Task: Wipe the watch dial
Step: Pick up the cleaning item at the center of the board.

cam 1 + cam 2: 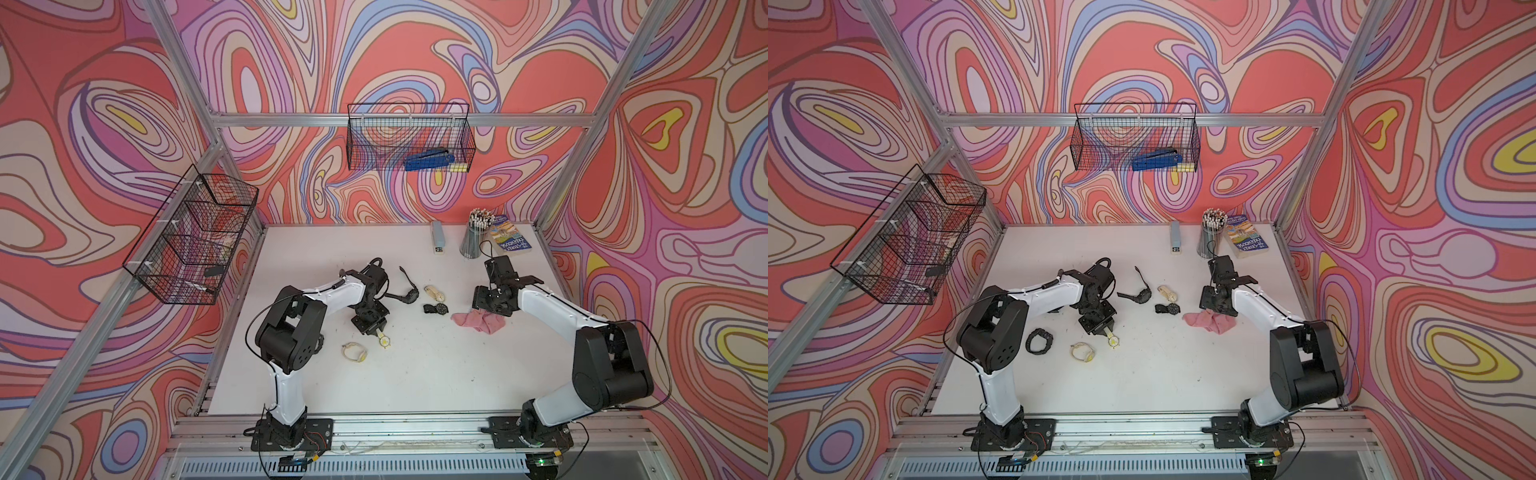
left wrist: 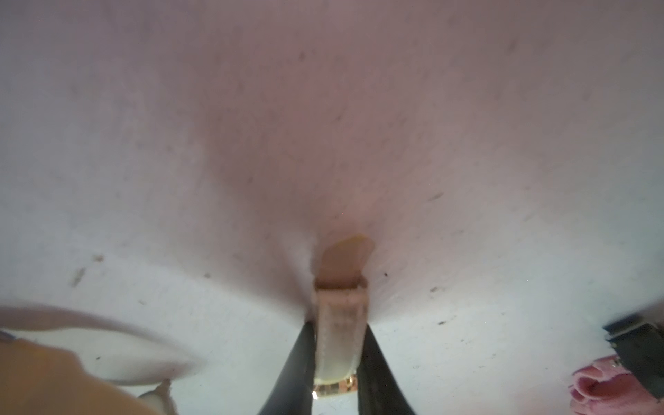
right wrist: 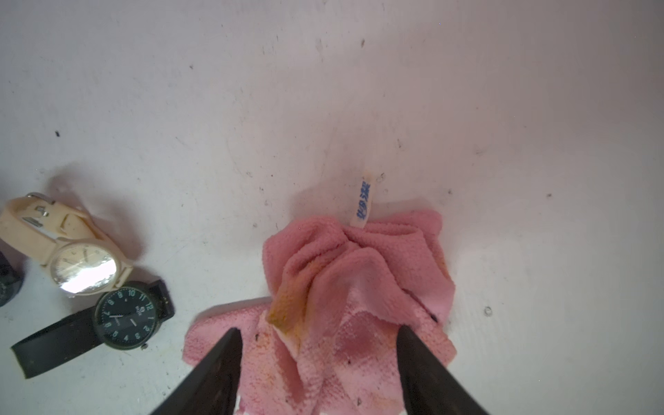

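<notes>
- In both top views the left tool (image 1: 379,332) (image 1: 1108,332) points down at the table (image 1: 415,374), on the watch (image 1: 385,342) (image 1: 1113,341). The watch's gold dial pokes out on the side nearer the table's front edge.
- The pink cloth (image 1: 478,322) lies well apart from that watch, off toward the right arm. The right tool (image 1: 483,309) hangs right over it, so the right arm is plainly the nearer one to the cloth.
- The back basket (image 1: 374,137) holds a blue tool (image 1: 428,160) and something yellow. The side basket (image 1: 187,232) has a few small dark bits I can't name. A cup (image 1: 471,245) holds pencils (image 1: 481,218).
- Left wrist view: the left tool (image 2: 337,325) is narrow, its jaws pressed on either side of the cream strap (image 2: 339,345). The strap's long axis runs straight out between them.
- Right wrist view: the right tool (image 3: 319,330) stands wide, tips down on the crumpled cloth (image 3: 359,273), gripping nothing yet. A cream watch (image 3: 84,267) and a black watch (image 3: 125,318) lie beside it, untouched.
- I'd judge the next move turns on closing on the cloth and carrying it across to the dial.
</notes>
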Tool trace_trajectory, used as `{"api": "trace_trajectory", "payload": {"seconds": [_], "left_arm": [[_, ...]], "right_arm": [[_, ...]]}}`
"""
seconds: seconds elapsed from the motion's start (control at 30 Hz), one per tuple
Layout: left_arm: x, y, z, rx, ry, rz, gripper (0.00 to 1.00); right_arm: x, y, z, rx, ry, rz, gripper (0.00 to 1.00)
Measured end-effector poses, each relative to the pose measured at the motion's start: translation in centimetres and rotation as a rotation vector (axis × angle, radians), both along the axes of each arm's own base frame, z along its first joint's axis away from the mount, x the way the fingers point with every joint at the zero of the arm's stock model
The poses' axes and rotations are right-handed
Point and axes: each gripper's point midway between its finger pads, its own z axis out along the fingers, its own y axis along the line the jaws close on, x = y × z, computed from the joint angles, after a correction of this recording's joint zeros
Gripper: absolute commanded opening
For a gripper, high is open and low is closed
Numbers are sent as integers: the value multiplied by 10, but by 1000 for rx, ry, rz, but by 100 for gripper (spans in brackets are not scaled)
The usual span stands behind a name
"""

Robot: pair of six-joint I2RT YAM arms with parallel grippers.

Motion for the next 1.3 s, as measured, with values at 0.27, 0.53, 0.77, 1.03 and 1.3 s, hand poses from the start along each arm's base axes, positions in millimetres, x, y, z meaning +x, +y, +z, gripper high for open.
{"api": "trace_trajectory", "payload": {"seconds": [0.27, 0.53, 0.77, 1.03, 1.3], "left_arm": [[-5, -14, 1, -22, -2, 162, 32], [-5, -38, 5, -34, -37, 212, 61], [-10, -24, 9, 47, -71, 36, 64], [1, -20, 32, 0, -161, -260, 61], [15, 1, 47, -48, -249, -490, 58]], "right_arm": [[-2, -16, -17, 19, 59, -46, 71], [12, -13, -49, 61, 130, -49, 70], [20, -12, -51, 70, 118, -41, 48], [27, -9, -49, 87, 78, -10, 8], [6, 12, 8, 74, -26, 119, 2]]}}
